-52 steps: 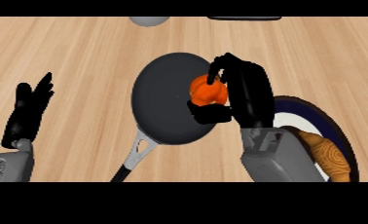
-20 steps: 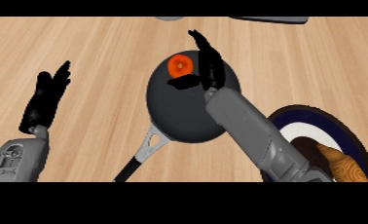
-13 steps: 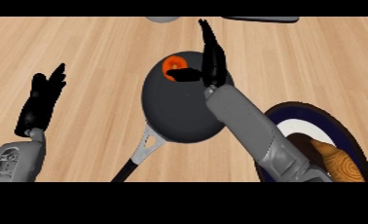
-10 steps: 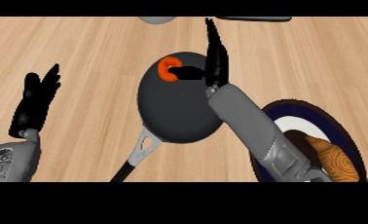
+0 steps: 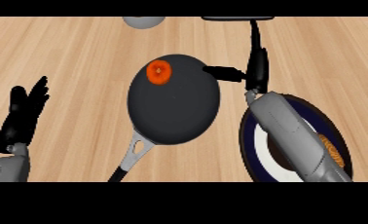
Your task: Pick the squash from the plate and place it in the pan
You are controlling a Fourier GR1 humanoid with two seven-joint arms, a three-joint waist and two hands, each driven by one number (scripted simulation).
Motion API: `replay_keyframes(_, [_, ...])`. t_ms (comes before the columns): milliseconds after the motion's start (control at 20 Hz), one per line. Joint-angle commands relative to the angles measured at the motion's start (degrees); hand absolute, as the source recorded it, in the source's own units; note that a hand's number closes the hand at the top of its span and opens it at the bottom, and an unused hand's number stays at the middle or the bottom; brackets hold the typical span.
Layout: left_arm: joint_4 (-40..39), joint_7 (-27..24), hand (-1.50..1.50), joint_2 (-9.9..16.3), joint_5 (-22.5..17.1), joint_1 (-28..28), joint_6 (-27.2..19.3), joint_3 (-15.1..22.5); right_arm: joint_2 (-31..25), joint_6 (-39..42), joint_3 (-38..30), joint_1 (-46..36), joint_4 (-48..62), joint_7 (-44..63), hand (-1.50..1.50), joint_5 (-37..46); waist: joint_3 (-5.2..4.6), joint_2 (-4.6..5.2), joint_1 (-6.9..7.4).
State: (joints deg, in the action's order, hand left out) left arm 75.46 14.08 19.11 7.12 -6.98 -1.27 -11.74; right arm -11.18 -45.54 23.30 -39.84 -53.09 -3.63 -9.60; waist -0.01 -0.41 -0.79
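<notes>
The orange squash [image 5: 158, 71] lies inside the dark pan [image 5: 176, 106], near its far left rim. My right hand [image 5: 255, 65] hovers just right of the pan's far edge, fingers straight and pointing away, thumb stretched toward the pan, holding nothing. The dark blue plate with a white centre [image 5: 253, 142] sits at the lower right, largely hidden under my right forearm. My left hand [image 5: 22, 113] rests open at the left edge, fingers up.
The pan's grey handle [image 5: 133, 152] runs toward the lower edge. A brown round item [image 5: 334, 151] lies on the plate's right side. A grey rounded object [image 5: 142, 21] and a dark flat object [image 5: 237, 18] sit at the far edge of the wooden counter.
My right hand let go of the squash, opened, and drew back to the right of the pan. The squash now lies free in the pan. The left hand stayed put.
</notes>
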Motion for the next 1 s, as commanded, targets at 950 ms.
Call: replay_keyframes(950, [2.4, 0.8, 0.00, -1.9, 1.7, 0.6, -0.3, 0.1, -31.5, 34.0, -25.5, 39.4, -35.4, -2.8, -1.50, -12.5, 0.01, 0.36, 0.60])
